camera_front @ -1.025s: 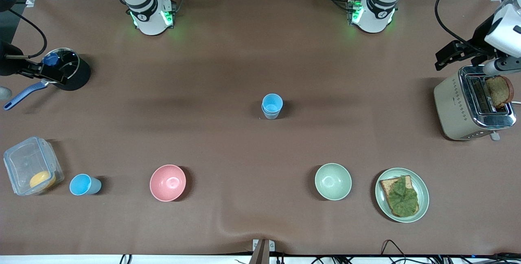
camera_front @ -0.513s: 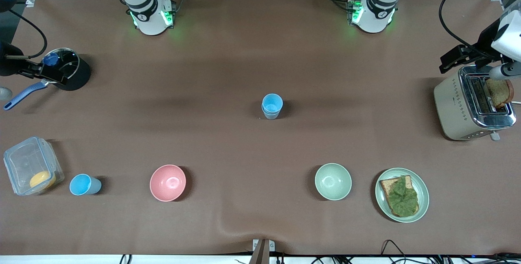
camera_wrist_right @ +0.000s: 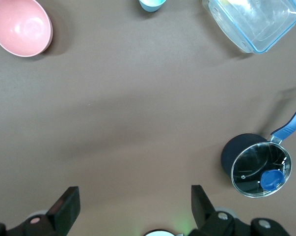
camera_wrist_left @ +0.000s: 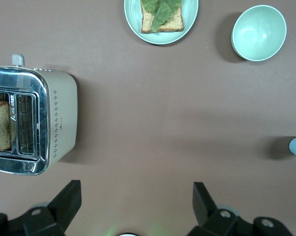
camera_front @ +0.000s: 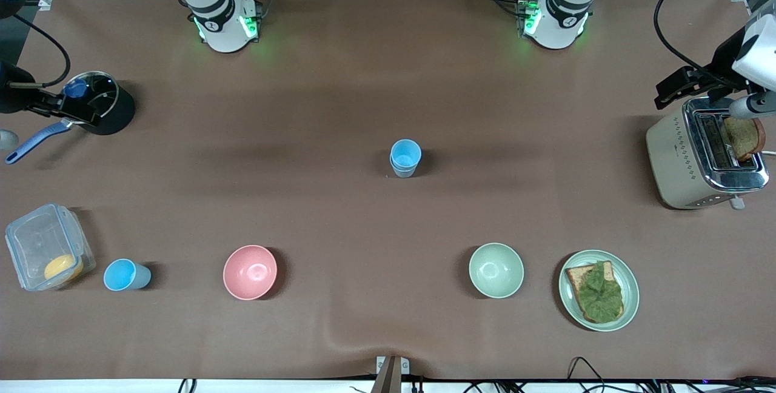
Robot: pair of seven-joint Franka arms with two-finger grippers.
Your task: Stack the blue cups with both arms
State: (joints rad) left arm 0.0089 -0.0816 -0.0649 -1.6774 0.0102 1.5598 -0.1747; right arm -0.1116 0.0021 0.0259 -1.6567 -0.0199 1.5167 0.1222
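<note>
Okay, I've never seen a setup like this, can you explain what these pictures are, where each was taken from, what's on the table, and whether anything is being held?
These show two white robot arms bolted at the table's edge. The front view looks down from a high camera facing them; the two others come from cameras on each arm's wrist, looking down past its own gripper.

Both grippers are raised, open and empty: the left gripper hangs over bare table near the toaster, the right gripper near the black pot.

Mid-table stand stacked blue cups. Nearer the front camera sit a single blue cup beside a clear container, a pink bowl, a green bowl and a plate of toast with lettuce.
</note>
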